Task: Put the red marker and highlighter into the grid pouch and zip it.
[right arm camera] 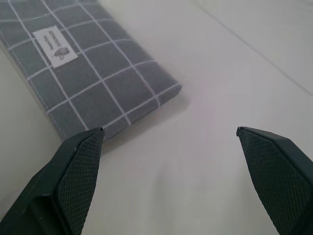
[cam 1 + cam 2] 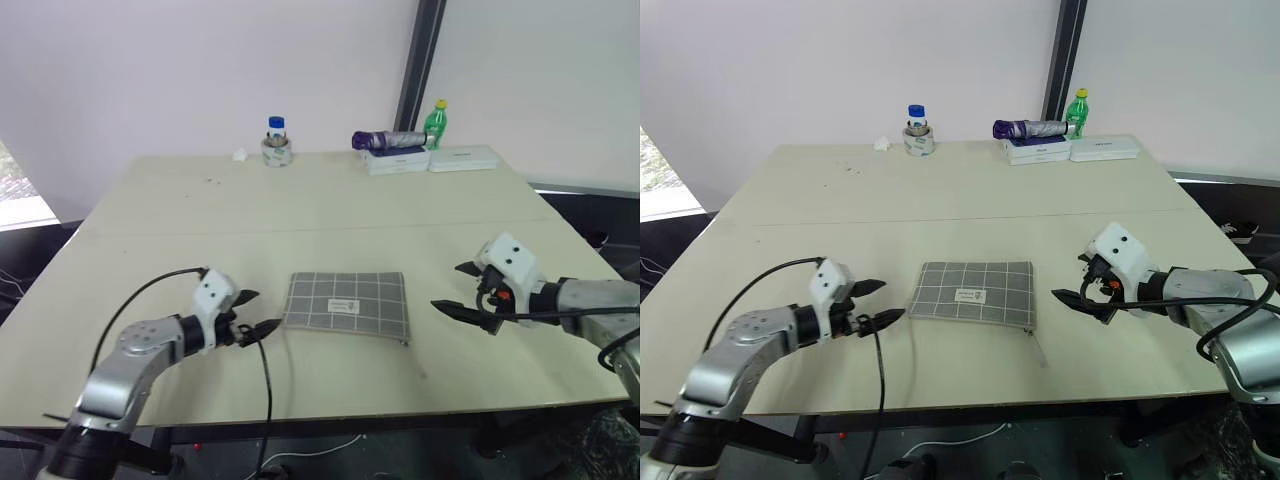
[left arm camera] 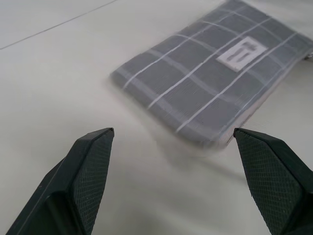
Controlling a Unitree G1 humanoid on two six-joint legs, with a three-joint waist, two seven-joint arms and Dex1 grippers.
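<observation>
One pouch lies flat mid-desk, long axis left-right, small white label up, print unreadable. Left gripper and right gripper flank it, jaws open, empty.

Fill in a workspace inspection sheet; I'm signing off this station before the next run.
Surface: pale table, bare around the middle.
Job's things: grid pouch lying flat near the front edge; marker and highlighter nothing seen.
Clutter: blue-capped jar, purple folded umbrella, green bottle and white boxes along the far edge.
Grippers: left tool and right tool open, flanking the pouch, holding nothing.
Cables: black cable hanging off the front edge.
Surroundings: white wall, dark post.
</observation>
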